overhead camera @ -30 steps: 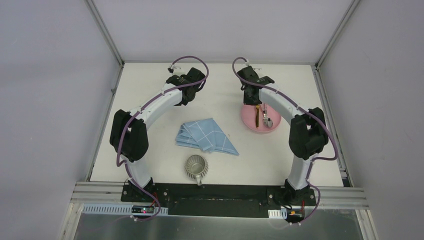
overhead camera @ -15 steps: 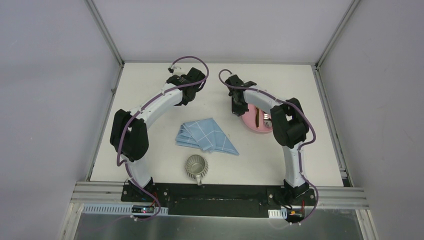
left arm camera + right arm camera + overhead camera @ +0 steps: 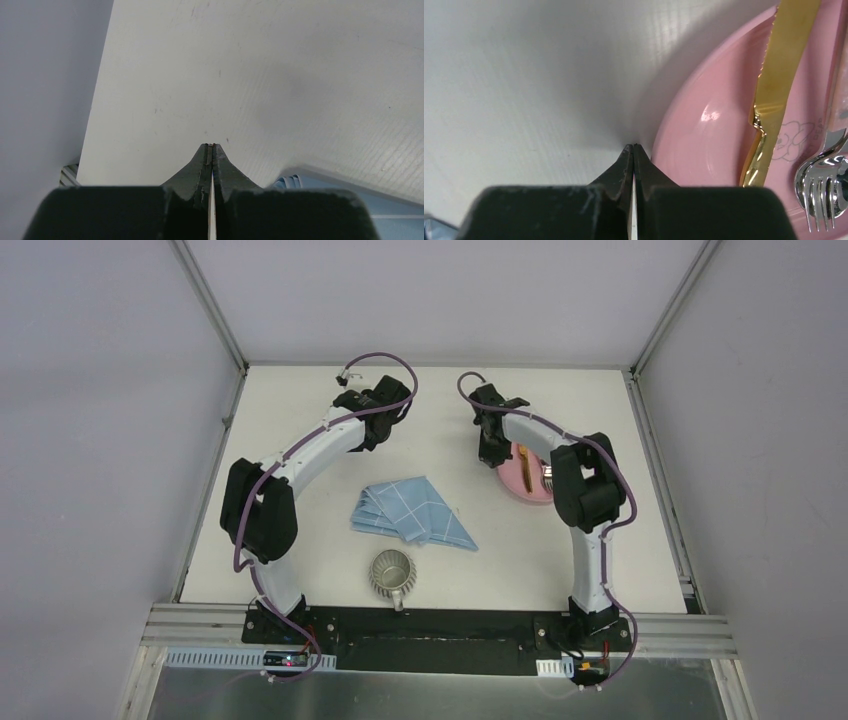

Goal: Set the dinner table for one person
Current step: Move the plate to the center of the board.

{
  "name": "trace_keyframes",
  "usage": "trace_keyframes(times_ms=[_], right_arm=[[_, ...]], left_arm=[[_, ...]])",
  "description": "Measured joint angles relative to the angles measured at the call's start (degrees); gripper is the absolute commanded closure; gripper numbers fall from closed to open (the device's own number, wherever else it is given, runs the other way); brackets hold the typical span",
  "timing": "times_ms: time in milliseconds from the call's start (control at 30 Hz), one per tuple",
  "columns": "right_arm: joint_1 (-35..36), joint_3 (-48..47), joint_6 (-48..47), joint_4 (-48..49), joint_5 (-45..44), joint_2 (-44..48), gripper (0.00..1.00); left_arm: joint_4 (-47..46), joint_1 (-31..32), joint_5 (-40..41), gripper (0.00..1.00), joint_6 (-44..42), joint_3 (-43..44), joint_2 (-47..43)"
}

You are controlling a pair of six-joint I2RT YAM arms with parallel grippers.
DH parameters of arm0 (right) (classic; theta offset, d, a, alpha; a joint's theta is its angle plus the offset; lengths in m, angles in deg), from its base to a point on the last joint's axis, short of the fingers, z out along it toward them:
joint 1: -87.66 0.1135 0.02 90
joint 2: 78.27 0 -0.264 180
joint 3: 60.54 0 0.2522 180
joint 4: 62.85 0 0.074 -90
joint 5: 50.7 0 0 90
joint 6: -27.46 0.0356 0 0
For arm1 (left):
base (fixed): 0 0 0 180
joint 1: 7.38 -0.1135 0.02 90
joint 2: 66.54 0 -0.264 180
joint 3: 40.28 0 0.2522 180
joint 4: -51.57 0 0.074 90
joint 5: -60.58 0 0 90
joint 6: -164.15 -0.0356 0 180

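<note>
since both pairs of fingers are pressed together with nothing between them, neither arm carries anything. the left fingers (image 3: 210,155) hang over bare tabletop (image 3: 500,560), which spreads beneath and ahead of both pairs. the right fingers (image 3: 633,155) point down at the outer rim of the pink plate (image 3: 704,150), just to their right; whether the tips touch the rim cannot be told. closed tips at the edge look meant to nudge or slide the plate rather than lift it, perhaps toward the right, away from the middle.

the gold knife (image 3: 774,75) and silver fork (image 3: 819,195) lie side by side in the plate, further right of the right fingers. they seem parked there for laying out, not yet set beside it. the blue grid cloth (image 3: 412,512) lies loosely folded behind and to the right of the left fingers, one corner showing low in the left wrist view. the mug (image 3: 391,573) stands upright further back, toward the arm bases, its handle facing the near edge.

count: one plate, one knife, one fork, one cloth, one mug. one spoon shows under the fork.
</note>
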Motion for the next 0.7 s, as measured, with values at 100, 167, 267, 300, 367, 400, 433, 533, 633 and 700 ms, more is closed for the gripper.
trace_keyframes(times_ms=[100,167,267,300,367,400,433,533,633,700], right_arm=[[-1.51,0.26,0.0,0.35,-0.66,0.11,1.0],[-2.43,0.44,-0.02,0.46,-1.2,0.15,1.0],[-3.74,0.72,0.0,0.72,-1.81,0.33,1.0],[-4.22,0.92,-0.02,0.85,-2.01,0.42,1.0],[-5.27,1.44,0.0,1.09,-2.36,0.72,1.0],[-5.86,1.75,-0.02,1.2,-2.47,0.9,1.0],[-6.36,1.92,-0.02,1.25,-2.58,1.01,1.0],[-8.2,2.23,-0.07,1.25,-2.93,1.2,1.0],[-9.35,2.23,-0.11,1.25,-3.1,1.2,1.0],[-9.7,2.21,-0.22,1.22,-3.1,1.2,1.0]], left_arm=[[0.0,0.0,-0.02,1.0,0.0,0.0,0.15],[0.0,0.0,-0.04,1.0,0.0,0.0,0.31],[0.0,0.0,-0.04,1.0,0.0,0.0,0.72],[0.0,0.0,-0.04,1.0,0.0,0.0,0.92],[0.0,0.0,-0.07,1.0,0.0,0.0,1.27],[0.0,0.0,-0.09,1.0,0.0,0.02,1.42],[0.02,0.0,-0.11,1.0,0.0,0.13,1.64],[0.0,0.0,-0.24,1.0,-0.02,0.61,2.32],[-0.04,0.02,-0.39,1.0,-0.02,0.94,2.84],[0.0,0.02,-0.59,0.99,-0.02,0.94,2.95]])
